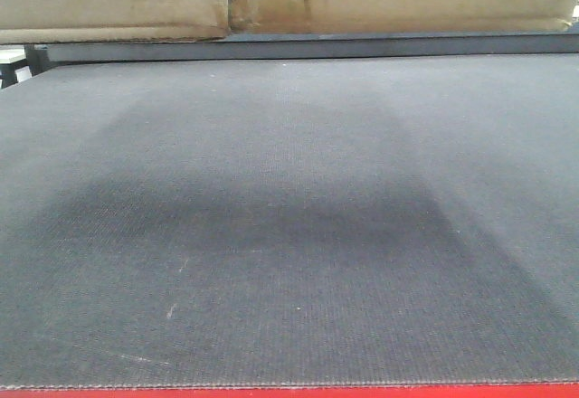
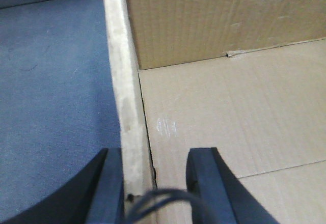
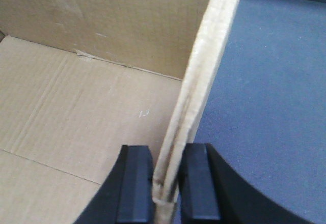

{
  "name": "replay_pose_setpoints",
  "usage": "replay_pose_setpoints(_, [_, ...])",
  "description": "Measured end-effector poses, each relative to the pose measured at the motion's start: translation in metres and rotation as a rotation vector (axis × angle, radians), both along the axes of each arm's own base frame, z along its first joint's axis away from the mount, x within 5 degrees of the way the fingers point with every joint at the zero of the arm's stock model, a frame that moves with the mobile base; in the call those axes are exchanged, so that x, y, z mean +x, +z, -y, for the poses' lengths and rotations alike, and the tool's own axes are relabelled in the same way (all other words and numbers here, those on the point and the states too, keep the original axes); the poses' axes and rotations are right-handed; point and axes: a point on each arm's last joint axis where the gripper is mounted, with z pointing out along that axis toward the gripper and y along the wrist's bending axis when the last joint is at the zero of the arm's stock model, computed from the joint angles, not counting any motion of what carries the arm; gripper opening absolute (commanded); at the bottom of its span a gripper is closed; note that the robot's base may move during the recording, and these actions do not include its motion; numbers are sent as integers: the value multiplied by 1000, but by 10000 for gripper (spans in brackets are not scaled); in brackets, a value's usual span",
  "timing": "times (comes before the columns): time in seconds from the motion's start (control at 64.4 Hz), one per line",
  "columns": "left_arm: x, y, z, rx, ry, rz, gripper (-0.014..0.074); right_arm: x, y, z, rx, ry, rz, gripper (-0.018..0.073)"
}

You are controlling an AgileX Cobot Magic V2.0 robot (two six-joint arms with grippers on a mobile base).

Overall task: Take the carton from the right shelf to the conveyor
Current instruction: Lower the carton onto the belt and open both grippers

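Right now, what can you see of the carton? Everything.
The carton is brown corrugated cardboard, open-topped: both wrist views look in at a bare creased floor panel and an inner wall. Its upright side walls have pale, worn edges. The right gripper pinches one wall; the left gripper straddles another, with a gap beside one finger. A grey textured surface lies outside.

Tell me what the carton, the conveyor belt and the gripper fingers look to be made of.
Carton: brown corrugated cardboard, matte; fine flute lines ribbing its faces, pale raw edge on its wall. Conveyor: dark grey woven-looking belt, probably fabric-faced rubber, matte, finely ribbed; red front edge. Right gripper fingers: black, smooth, dull; likely plastic or rubber, cannot tell which.
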Motion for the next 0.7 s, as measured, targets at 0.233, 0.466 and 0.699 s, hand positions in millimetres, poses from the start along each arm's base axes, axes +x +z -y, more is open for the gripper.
replay_pose_setpoints(0.233, [9, -7, -2, -28, 13, -38, -17, 4, -4, -2, 0, 2, -15, -64])
replay_pose_setpoints(0.466, [58, -46, -5, -61, 69, -162, -17, 52, -43, -10, -36, -41, -136, -64])
replay_pose_setpoints(0.699, [98, -87, 3, -30, 82, -229, -17, 106, -93, -19, -63, -75, -224, -64])
